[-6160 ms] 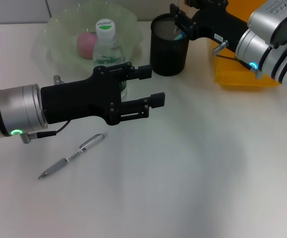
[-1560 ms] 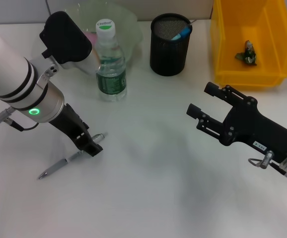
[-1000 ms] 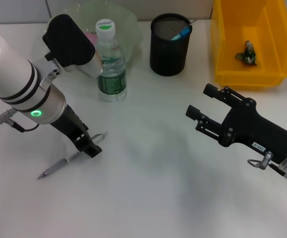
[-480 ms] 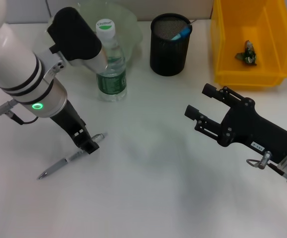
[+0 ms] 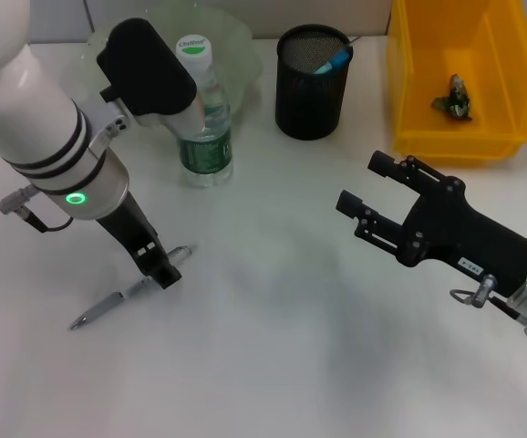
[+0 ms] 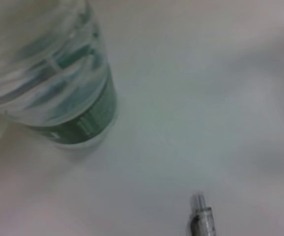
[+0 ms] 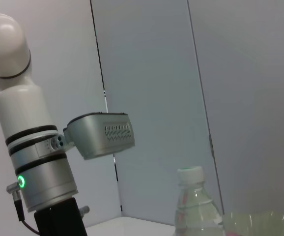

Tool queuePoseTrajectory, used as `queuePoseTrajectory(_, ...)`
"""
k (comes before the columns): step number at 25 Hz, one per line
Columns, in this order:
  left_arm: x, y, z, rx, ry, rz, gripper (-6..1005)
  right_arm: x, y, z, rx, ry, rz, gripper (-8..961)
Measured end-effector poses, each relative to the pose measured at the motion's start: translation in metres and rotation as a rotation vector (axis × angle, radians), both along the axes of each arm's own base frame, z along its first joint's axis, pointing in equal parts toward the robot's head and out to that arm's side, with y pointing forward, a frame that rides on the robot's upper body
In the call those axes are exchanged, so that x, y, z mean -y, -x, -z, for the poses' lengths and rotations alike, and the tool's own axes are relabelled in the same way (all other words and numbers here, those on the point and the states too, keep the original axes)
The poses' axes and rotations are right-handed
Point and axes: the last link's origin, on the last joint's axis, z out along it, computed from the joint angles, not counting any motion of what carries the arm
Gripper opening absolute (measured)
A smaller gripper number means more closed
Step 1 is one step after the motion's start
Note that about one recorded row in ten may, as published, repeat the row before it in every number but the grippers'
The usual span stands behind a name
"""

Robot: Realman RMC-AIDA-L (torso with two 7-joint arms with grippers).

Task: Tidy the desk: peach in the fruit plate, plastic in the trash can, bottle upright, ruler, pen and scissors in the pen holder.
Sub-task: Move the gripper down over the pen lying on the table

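A silver pen (image 5: 129,292) lies on the white desk at the front left. My left gripper (image 5: 159,266) points down and sits right at the pen's upper end. The left wrist view shows the pen's end (image 6: 201,222) and the bottle (image 6: 58,73). The clear bottle (image 5: 203,117) with a green label stands upright by the glass fruit plate (image 5: 238,38); the peach is hidden behind my left arm. The black mesh pen holder (image 5: 311,84) has a blue item inside. The plastic scrap (image 5: 453,95) lies in the yellow bin (image 5: 409,82). My right gripper (image 5: 360,182) is open and empty at mid right.
My bulky left arm (image 5: 54,137) stands over the plate's left side and next to the bottle. The right wrist view looks across at that arm (image 7: 39,162), the bottle (image 7: 193,206) and the plate's rim (image 7: 252,219). Bare desk lies between the grippers.
My left arm swung down from mid-desk to the pen and has kept leaning since; the pen has not moved. My right arm left the pen holder and now creeps slightly leftward.
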Motion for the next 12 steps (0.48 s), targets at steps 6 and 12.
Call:
queuePoseTrajectory(6, 0.0011, 0.0008, 0.0022, -0.021, 0.000, 0.005, 692, -0.0025, -0.0005, 0.0010, 0.012, 0.000, 0.007, 710)
queuePoseTrajectory(12, 0.0000, 0.0019, 0.0027, -0.031, -0.010, 0.010, 692, -0.0032, -0.0010, 0.0011, 0.014, -0.001, 0.012, 711)
